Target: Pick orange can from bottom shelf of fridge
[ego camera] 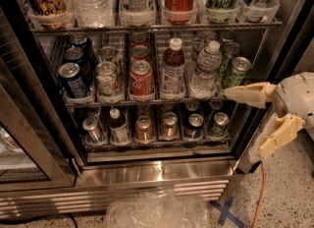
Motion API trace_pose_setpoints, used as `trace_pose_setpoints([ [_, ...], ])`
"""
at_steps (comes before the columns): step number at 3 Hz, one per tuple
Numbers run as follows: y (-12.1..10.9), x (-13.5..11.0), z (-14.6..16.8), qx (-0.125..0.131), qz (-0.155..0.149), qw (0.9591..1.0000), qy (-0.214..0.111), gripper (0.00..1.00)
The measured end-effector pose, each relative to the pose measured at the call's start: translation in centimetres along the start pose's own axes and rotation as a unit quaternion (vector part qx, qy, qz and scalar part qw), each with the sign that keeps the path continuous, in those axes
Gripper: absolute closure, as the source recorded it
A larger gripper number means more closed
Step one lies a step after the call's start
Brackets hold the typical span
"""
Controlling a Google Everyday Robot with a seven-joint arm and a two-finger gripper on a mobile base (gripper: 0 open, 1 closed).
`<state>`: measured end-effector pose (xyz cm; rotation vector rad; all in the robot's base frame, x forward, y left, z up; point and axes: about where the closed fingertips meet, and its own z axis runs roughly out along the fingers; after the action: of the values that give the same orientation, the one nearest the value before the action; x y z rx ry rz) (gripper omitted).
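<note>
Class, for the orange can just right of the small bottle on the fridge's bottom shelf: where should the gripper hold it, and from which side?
Probably grip the orange can across its upper body, entering from the open front. It stands upright, with the small bottle and another can close on either side. The gripper, open, hangs outside at right.
</note>
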<state>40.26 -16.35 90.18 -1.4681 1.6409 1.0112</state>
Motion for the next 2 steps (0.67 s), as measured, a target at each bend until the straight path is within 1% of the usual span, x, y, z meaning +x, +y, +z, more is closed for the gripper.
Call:
trace_pose_setpoints([
  [1,0.9,2.0,1.5,0.006,0.012,0.9997,-0.018,0.00],
  [2,4.3,6.4,4.4,0.021,0.045,0.9963,-0.070,0.00],
])
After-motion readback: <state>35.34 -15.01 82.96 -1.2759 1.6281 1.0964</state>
